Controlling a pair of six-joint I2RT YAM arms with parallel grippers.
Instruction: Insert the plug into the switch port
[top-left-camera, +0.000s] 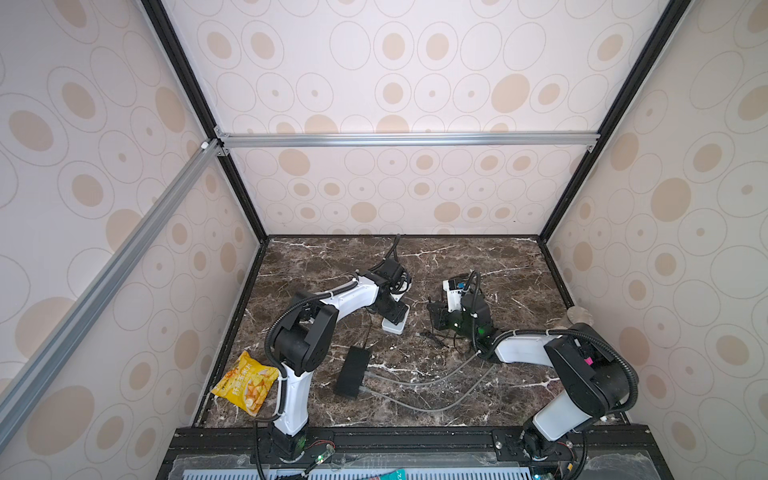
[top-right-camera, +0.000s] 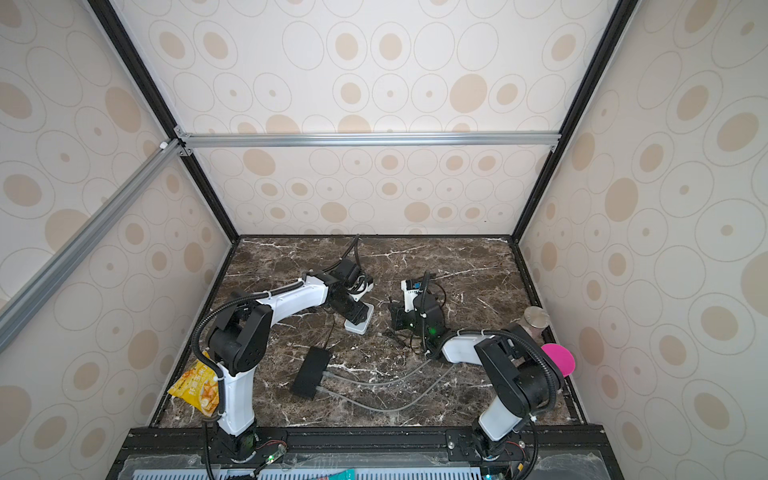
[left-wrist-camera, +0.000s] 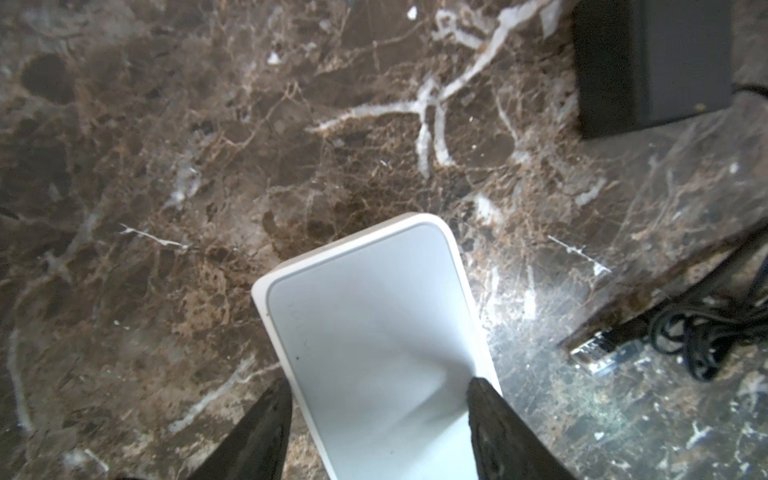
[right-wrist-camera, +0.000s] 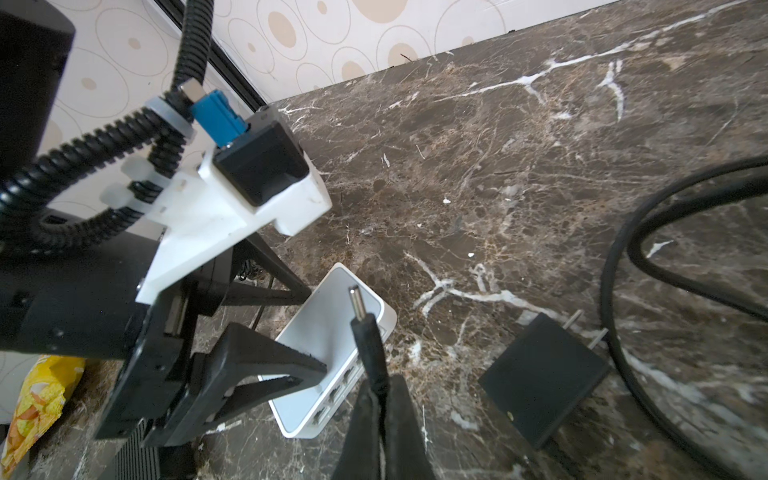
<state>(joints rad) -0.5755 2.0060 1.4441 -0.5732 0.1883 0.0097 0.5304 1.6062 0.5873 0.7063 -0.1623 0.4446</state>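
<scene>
In a top view the switch (top-left-camera: 394, 327) lies mid-table (top-left-camera: 478, 257) under the left gripper (top-left-camera: 395, 316), with the right gripper (top-left-camera: 434, 318) just to its right. In the left wrist view the jaws stand wide above the switch. In the right wrist view the jaws pinch the cord (right-wrist-camera: 372, 355) behind the plug (right-wrist-camera: 358, 305), short of the port row (right-wrist-camera: 332, 390). On this soft hold the plug may tilt, miss the port and shove the switch askew.
</scene>
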